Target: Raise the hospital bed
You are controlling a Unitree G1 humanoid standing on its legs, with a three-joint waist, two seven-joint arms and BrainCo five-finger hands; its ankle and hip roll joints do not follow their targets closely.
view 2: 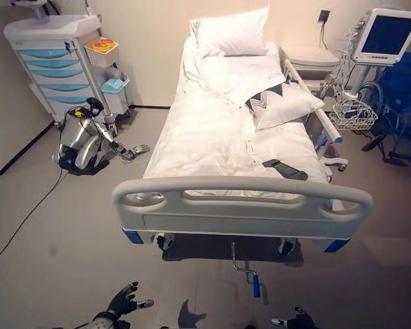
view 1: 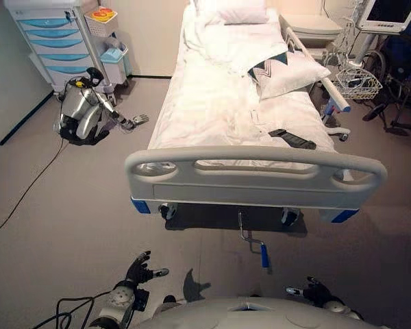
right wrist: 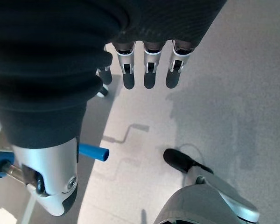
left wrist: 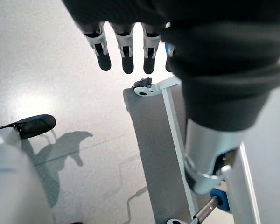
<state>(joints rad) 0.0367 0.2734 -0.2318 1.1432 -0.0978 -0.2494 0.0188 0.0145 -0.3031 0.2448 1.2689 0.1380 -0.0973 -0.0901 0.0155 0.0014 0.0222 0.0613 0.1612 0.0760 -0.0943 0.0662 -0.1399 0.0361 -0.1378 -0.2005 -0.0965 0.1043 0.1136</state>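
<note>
We hang both hands, left hand [view 1: 138, 269] and right hand [view 1: 314, 290], fingers relaxed, empty; the crank [view 1: 253, 241] under the bed's footboard [view 1: 255, 179] sits low, so our reach may miss its blue handle [view 1: 264, 255].

No legible text

Nothing could be read: the print on the yellow box [view 2: 101, 46] in the cart's side basket was too small, and the monitor [view 2: 385, 34] screen stayed blank.

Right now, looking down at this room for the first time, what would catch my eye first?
The white hospital bed fills the middle, its grey footboard nearest the robot. Under that footboard a crank with a blue handle sticks out over the floor. To the left, another silver robot sits slumped by a blue-drawered cart.
</note>
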